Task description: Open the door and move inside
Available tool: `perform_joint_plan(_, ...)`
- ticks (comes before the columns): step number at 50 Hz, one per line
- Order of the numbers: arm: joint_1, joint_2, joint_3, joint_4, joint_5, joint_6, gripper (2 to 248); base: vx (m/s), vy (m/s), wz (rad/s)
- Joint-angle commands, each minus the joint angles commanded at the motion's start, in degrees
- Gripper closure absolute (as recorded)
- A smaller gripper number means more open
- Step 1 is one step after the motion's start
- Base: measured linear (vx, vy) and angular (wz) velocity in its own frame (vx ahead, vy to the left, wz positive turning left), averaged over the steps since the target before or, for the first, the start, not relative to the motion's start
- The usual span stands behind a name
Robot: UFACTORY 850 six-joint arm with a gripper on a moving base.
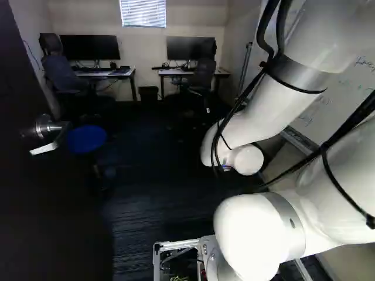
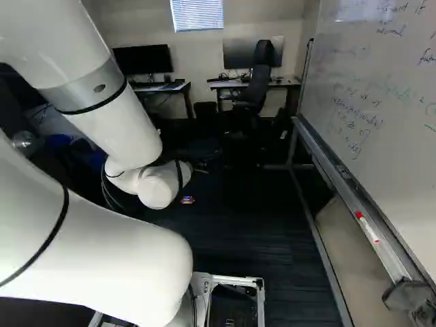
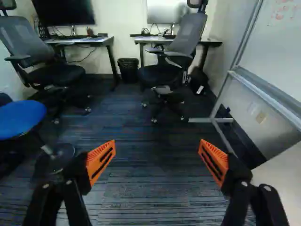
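Door [image 1: 53,205] left of the gripper [image 2: 187,199]

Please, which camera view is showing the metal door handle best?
The left base view: the door handle shows its round mount and lever, unblocked. The right base view shows only a rounded metal part by the arm, probably the mount. The wrist view does not show the handle.

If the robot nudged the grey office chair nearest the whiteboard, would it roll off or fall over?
The office chair would probably roll rather than tip, since it stands on small wheels set well apart. The carpet might slow it slightly. A push high on its tall back could tilt it more easily than one at the seat.
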Motion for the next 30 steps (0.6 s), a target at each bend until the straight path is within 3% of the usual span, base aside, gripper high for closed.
perform_joint_plan(30,0.0,0.0,0.0,0.0,0.0,0.0,3,0.235,0.006,0.004)
